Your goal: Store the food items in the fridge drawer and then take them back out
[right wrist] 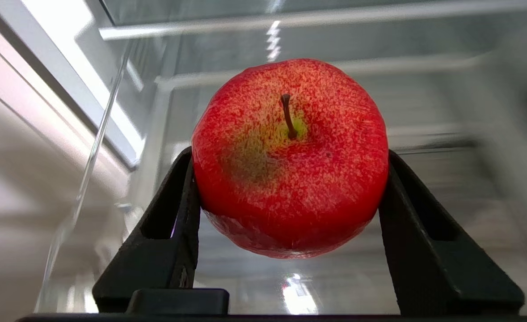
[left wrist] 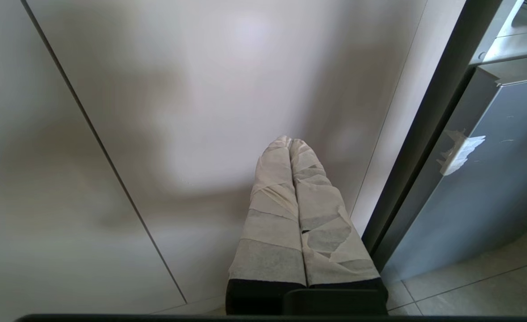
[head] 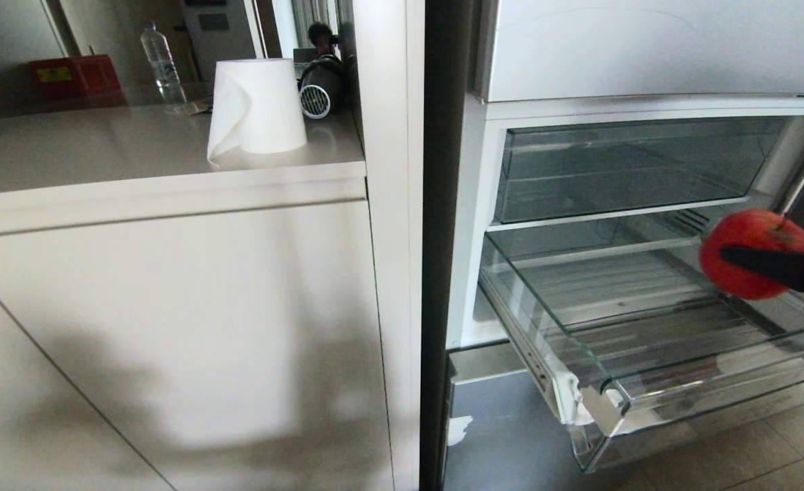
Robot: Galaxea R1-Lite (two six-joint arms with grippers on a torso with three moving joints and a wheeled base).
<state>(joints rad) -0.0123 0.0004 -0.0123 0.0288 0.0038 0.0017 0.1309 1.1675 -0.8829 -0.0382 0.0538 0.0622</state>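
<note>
Head view shows the right gripper [head: 760, 262] above the fridge drawer [head: 613, 402], its fingers [right wrist: 174, 223] clamped on a red apple [right wrist: 290, 156]. Released this high, the apple might bounce or roll. Beside the cabinet door [left wrist: 178, 112], the left gripper [left wrist: 290, 143] hangs closed, empty.

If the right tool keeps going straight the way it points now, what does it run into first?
Probably nothing soon. The right tool, shut on the apple, points over the open fridge drawer into the fridge. The path looks free up to the back of the compartment, though depth is hard to judge.
</note>
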